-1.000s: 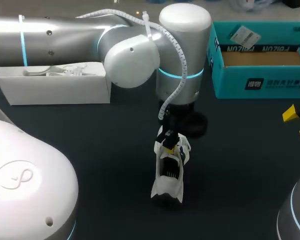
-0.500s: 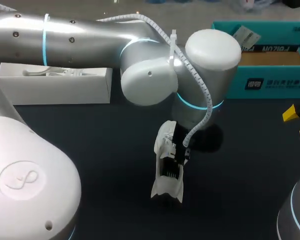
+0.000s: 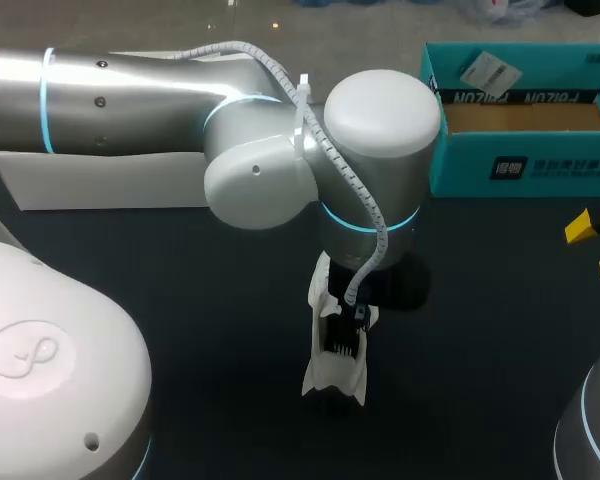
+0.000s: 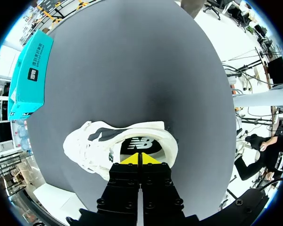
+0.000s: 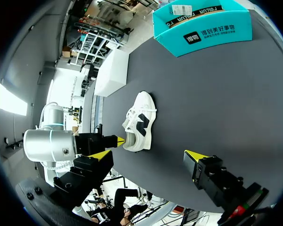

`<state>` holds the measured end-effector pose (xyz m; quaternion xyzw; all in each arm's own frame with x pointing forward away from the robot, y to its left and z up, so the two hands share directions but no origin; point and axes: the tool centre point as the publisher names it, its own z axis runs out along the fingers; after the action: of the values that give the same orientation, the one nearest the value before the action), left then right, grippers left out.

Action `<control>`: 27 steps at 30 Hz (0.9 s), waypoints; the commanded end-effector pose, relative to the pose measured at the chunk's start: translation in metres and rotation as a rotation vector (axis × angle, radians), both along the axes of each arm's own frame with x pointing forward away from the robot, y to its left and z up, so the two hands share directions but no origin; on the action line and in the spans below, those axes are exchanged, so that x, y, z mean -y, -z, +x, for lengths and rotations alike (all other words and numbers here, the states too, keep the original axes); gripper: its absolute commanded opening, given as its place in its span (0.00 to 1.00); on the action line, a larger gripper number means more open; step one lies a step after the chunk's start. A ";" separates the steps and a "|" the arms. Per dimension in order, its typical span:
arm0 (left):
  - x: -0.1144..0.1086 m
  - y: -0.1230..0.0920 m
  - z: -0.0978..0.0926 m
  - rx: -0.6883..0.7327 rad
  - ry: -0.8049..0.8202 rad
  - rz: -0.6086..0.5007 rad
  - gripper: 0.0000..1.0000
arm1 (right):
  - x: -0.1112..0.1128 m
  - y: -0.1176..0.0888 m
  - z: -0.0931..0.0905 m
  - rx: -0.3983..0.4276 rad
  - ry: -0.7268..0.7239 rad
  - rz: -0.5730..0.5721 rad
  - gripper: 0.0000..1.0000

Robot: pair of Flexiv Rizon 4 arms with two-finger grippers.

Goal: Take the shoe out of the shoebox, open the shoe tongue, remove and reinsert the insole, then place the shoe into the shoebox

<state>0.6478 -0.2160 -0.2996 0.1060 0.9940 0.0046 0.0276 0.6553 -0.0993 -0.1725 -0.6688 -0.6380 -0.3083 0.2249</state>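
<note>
L fingers (image 4: 131,160) pressed together, tips down at the heel opening of the shoe (image 4: 96,143), just over the insole (image 4: 140,143); can't tell if they pinch anything. Shoe is out of the box, upright on its sole mid desk (image 3: 180,300), heel end under L arm. Teal shoebox (image 3: 520,165) open at far right of the desk, well apart from shoe. White box (image 3: 100,180) at far left. R fingers (image 5: 194,159) spread wide, nothing between them, over desk's right side, well apart from shoe.
</note>
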 end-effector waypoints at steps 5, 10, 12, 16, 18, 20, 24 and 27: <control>-0.017 -0.013 -0.019 -0.048 -0.031 -0.047 0.00 | 0.000 0.001 -0.002 0.002 0.003 0.000 1.00; -0.019 -0.009 -0.036 -0.052 0.011 -0.036 0.66 | 0.000 0.001 -0.002 0.002 0.003 0.000 1.00; -0.018 -0.005 -0.041 -0.041 0.019 -0.023 0.98 | 0.000 0.001 -0.002 0.002 0.003 0.000 1.00; -0.017 0.004 -0.050 -0.013 0.024 -0.038 1.00 | 0.000 0.001 -0.002 0.002 0.003 0.000 1.00; -0.017 0.013 -0.053 -0.003 0.015 -0.039 1.00 | 0.000 0.001 -0.002 0.002 0.003 0.000 1.00; -0.016 0.019 -0.052 0.004 0.006 -0.041 1.00 | 0.000 0.001 -0.002 0.002 0.003 0.000 1.00; -0.016 0.031 -0.048 0.002 -0.021 -0.027 1.00 | 0.000 0.001 -0.002 0.002 0.003 0.000 1.00; -0.016 0.037 -0.045 -0.009 -0.022 -0.037 1.00 | 0.000 0.001 -0.002 0.002 0.003 0.000 1.00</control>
<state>0.5994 -0.1976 -0.3264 0.0933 0.9951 -0.0100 0.0296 0.6553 -0.0993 -0.1725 -0.6687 -0.6381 -0.3083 0.2250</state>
